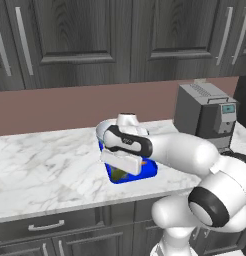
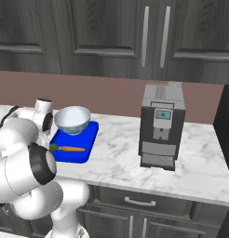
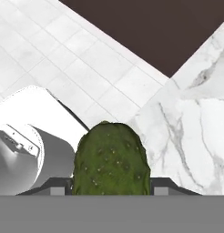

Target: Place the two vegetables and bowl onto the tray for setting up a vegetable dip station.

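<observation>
My gripper [image 3: 111, 189] is shut on the stubby dark green cucumber [image 3: 110, 159], which stands up between the two fingertips [image 3: 59, 185]. In the left base view the hand [image 1: 122, 161] hangs low over the near end of the bright blue tray [image 1: 150, 171], with the cucumber [image 1: 120, 175] showing green beneath it. The thin orange carrot [image 2: 70, 149] lies on the tray [image 2: 88, 135] near its front. At the tray's far end sits the pale blue bowl [image 2: 72, 119], partly hidden behind my wrist in the left base view.
A grey coffee machine [image 2: 160, 128] stands on the marble counter [image 1: 45, 165] to the right of the tray. The counter's front edge [image 3: 155, 98] runs close under the hand, with tiled floor beyond it. Dark cabinets line the wall above.
</observation>
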